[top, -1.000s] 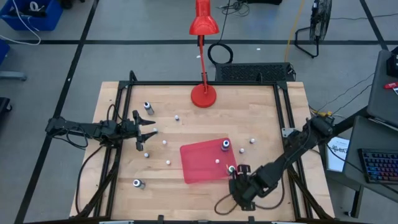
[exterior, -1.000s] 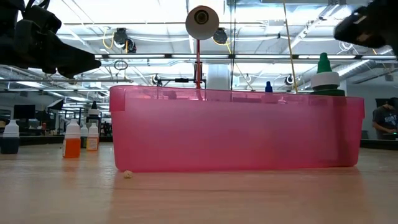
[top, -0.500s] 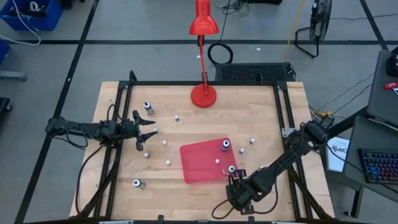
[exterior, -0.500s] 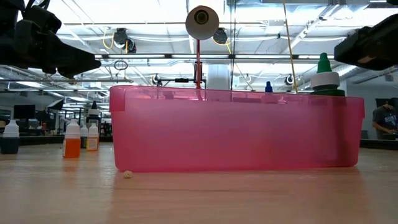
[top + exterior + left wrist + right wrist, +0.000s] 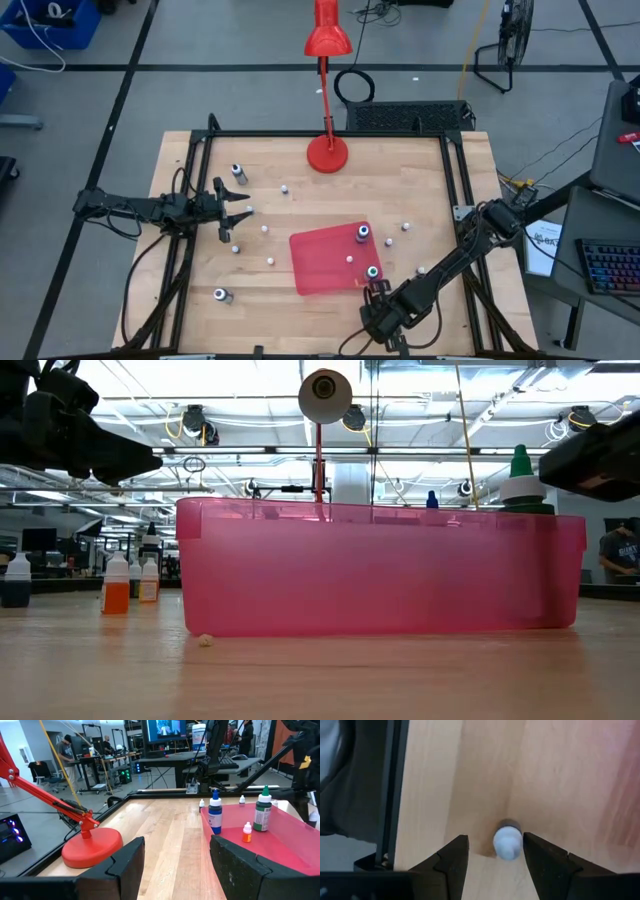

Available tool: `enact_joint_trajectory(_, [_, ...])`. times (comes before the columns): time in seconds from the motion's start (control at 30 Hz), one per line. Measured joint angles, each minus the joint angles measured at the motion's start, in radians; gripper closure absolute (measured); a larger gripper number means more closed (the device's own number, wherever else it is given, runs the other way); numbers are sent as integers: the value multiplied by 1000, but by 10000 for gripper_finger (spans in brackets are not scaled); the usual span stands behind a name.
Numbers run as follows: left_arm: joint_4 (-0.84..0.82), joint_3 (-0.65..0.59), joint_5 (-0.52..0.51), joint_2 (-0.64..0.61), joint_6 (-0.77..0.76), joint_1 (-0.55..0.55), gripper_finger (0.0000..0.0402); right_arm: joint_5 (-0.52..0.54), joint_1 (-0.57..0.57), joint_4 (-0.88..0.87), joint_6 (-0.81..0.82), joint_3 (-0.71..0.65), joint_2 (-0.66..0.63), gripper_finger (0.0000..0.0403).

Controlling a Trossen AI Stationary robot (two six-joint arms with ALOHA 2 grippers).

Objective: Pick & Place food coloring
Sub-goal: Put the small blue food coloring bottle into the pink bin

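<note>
A pink tray (image 5: 322, 265) lies on the wooden table and holds a blue-topped vial (image 5: 362, 234), a teal-topped vial (image 5: 372, 271) and a tiny white bottle (image 5: 350, 259) of food coloring. My right gripper (image 5: 374, 293) points steeply down just off the tray's near right corner. It is open, its fingers standing on either side of a small white-capped bottle (image 5: 508, 843) that stands upright on the wood; I see no touch. My left gripper (image 5: 240, 212) waits open and level at the table's left side. More small bottles (image 5: 271, 261) stand scattered on the table.
A red desk lamp stands with its base (image 5: 327, 154) at the table's far middle. Two larger vials (image 5: 238, 173) (image 5: 222, 295) stand on the left half. A black frame rail (image 5: 390, 795) runs along the table's edge close to my right gripper.
My right gripper has come down toward the table and a little toward its near edge, rolling slightly at the wrist. Its fingers keep the same gap. The bottles and the tray have stayed where they were.
</note>
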Motion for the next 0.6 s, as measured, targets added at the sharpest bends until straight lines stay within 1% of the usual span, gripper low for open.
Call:
enact_joint_trajectory(0.07, [0,0,0,0,0,0,176,16,-3,26,-16,-13,0,227])
enact_joint_trajectory(0.27, [0,0,0,0,0,0,176,16,-13,94,-19,-66,-2,227])
enact_joint_trajectory(0.37, [0,0,0,0,0,0,176,-12,-12,121,-18,-76,-4,228])
enact_joint_trajectory(0.6, [0,0,0,0,0,0,176,-12,-13,117,-19,-79,-2,252])
